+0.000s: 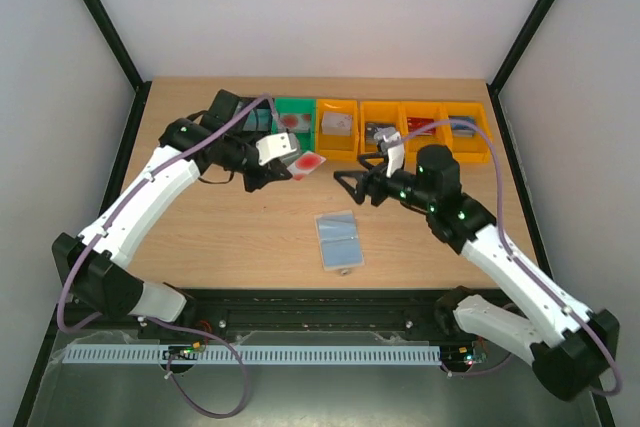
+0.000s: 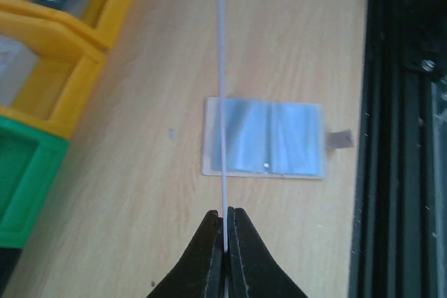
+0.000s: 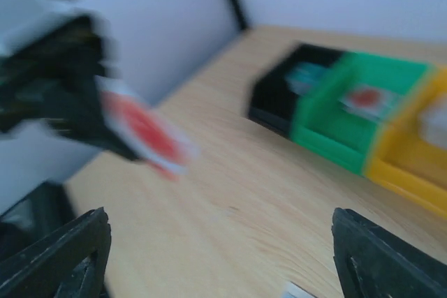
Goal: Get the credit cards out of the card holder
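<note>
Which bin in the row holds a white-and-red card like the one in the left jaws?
The green plastic bin, second from the left, between the black bin and a yellow bin; it holds a white card with a red patch.

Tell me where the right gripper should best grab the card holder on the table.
Probably the snap tab end of the card holder, from above on the near side. It lies open and flat on the table, so there is no wall to pinch; the tab is the only part sticking out past its edge. The open right gripper could slide one finger under there.
</note>
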`<state>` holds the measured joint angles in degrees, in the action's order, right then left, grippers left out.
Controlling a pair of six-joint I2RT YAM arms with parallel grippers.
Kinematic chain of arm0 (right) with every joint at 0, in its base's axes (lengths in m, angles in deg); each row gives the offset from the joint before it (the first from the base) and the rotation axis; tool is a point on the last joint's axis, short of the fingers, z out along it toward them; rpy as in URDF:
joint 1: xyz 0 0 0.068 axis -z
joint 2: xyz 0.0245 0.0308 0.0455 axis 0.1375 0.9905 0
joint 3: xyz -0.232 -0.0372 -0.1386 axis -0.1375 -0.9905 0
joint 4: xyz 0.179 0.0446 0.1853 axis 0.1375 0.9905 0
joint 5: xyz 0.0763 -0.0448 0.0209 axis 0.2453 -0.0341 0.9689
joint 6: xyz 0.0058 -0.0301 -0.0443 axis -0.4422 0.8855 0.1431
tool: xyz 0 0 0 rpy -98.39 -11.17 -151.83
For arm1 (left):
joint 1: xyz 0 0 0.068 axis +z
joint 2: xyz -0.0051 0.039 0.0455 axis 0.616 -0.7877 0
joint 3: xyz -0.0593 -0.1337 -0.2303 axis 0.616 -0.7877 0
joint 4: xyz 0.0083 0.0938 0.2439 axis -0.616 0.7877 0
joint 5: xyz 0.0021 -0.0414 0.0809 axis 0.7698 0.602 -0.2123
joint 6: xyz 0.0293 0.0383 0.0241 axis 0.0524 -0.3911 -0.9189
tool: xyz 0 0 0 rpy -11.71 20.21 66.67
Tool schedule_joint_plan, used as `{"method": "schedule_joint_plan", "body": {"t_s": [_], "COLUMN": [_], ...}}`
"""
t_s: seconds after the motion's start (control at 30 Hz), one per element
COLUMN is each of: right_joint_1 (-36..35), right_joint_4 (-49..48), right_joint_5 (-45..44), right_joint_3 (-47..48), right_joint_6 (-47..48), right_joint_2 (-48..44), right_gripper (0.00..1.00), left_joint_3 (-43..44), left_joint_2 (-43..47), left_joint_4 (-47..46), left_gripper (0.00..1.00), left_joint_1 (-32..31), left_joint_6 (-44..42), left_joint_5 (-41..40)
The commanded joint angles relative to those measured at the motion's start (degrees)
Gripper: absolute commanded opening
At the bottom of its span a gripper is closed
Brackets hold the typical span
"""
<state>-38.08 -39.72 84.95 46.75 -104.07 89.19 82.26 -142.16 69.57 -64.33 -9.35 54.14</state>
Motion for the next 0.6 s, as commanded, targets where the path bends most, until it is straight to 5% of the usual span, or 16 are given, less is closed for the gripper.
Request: {"method": "schedule_joint_plan", "body": {"t_s": [0.0, 0.27, 0.37, 0.47, 0.57], "right_joint_1": [-4.18, -6.34, -6.82, -6.92, -6.92], "right_joint_4": [-11.54, -6.63, -6.47, -9.62, -12.51], "right_joint_5": [13.00, 16.76, 17.09, 18.22, 18.44], "right_joint_3": [-5.25, -0.35, -0.27, -1.40, -2.57], "right_joint_6": [2.56, 4.95, 5.26, 2.78, 0.23], "right_joint_2": [-5.55, 0.80, 1.64, 1.40, 1.11], "right_gripper": [0.84, 0.67, 0.45, 0.10, 0.02], "left_joint_3": [0.43, 0.06, -0.11, -0.08, 0.26], "left_joint_2": [0.85, 1.28, 0.98, 0.75, 0.81], "left_joint_4": [7.51, 11.01, 11.06, 10.95, 11.39], "left_gripper": [0.02, 0.02, 0.02, 0.02, 0.02], "left_joint_1": [-3.25, -5.99, -6.43, -6.59, -6.64], "left_joint_6": [-5.83, -8.52, -8.90, -8.84, -9.11], "left_joint_5": [1.71, 2.41, 2.68, 2.68, 3.12]}}
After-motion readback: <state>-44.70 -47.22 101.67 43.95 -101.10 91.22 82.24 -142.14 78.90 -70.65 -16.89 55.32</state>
